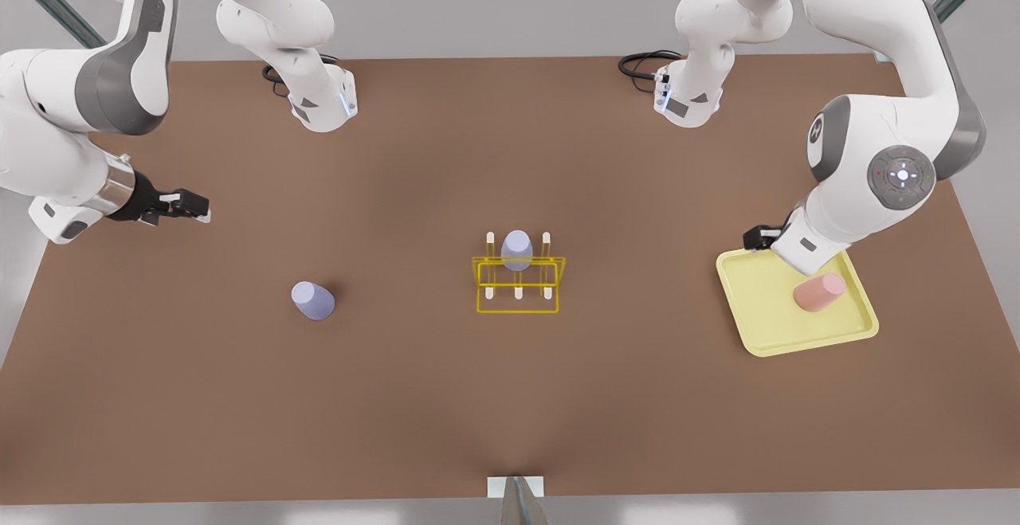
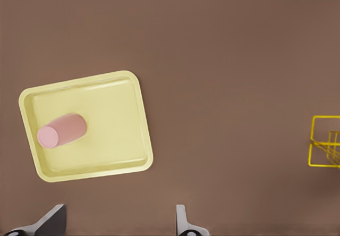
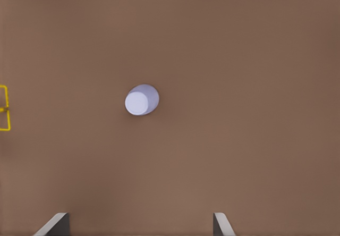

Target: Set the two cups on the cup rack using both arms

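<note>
Hovered spread and empty, left gripper above the tray with the pink cup, right gripper above the table's lavender cup; best centred first, before lowering toward the cups.

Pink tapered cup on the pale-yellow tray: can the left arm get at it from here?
Probably yes. The pink cup stands upside down in the tray, nothing over it; the left gripper hangs open above.

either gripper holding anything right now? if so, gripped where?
Nothing held. Left gripper open near the pale-yellow tray; right gripper open above the loose lavender cup.
</note>
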You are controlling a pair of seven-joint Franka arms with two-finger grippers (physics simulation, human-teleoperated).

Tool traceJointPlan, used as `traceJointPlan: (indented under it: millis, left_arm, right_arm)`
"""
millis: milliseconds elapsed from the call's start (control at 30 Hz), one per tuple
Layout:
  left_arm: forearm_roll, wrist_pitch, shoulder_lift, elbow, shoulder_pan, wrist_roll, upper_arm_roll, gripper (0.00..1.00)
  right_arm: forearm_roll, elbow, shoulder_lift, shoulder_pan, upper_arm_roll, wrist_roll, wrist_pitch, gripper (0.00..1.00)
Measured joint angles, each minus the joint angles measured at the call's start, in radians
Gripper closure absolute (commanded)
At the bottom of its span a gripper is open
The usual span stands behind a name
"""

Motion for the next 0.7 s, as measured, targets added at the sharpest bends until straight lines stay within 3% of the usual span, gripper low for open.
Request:
traceJointPlan:
  millis: [133,367,700]
  left_arm:
    - [0.003,-0.005,0.042,-0.002,0.013,0.001,0.019,0.00]
    - [0.055,0.201,0.255,-0.023,0.329,0.106,0.048,0.00]
    - [0.025,0.521,0.288,-0.244,0.390,0.277,0.062,0.00]
  right_arm:
    - [-0.007,0.001,0.020,0.007,0.003,-0.003,0.010,0.00]
    - [-0.010,-0.063,0.212,0.105,0.006,0.018,0.167,0.00]
    - [-0.013,-0.285,0.222,0.114,0.003,0.062,0.455,0.00]
